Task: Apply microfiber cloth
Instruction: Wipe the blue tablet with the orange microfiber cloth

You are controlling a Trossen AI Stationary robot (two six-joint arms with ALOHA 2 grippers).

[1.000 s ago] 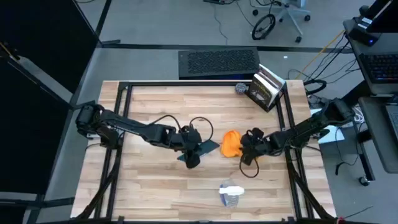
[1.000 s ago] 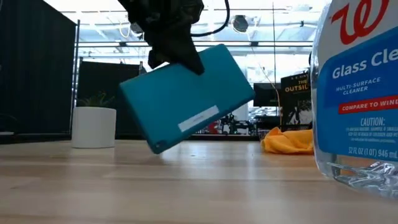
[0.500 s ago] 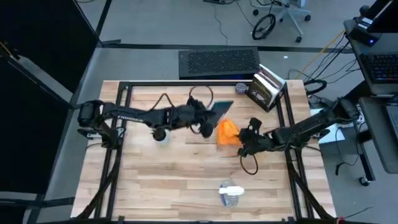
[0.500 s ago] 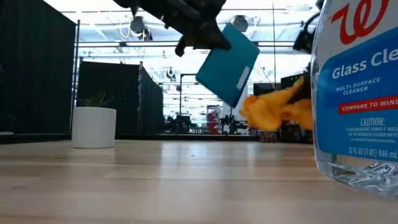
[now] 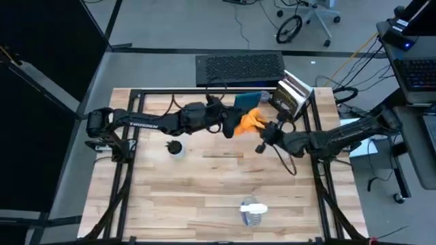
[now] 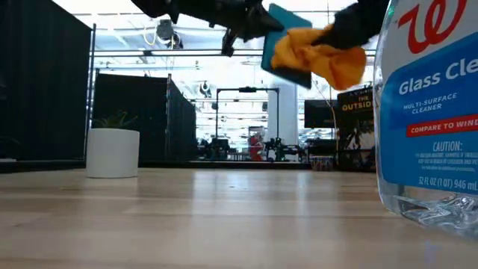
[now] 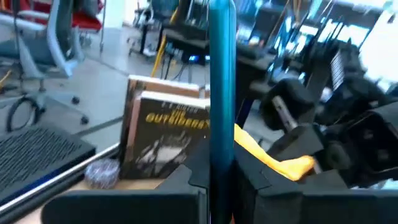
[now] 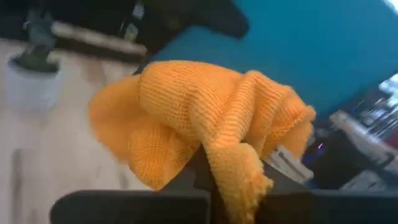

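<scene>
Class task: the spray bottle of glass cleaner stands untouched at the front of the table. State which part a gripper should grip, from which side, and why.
Probably across the clear body of the spray bottle, coming level from the side. In the high view it appears to stand upright near the table's front edge with bare wood all round. Its rounded body may tip, so the fingers should straddle its width. Both grippers are busy farther back.

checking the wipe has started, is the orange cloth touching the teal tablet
Touching: in the low view the microfiber cloth lies pressed over the tablet's face with no gap.
</scene>
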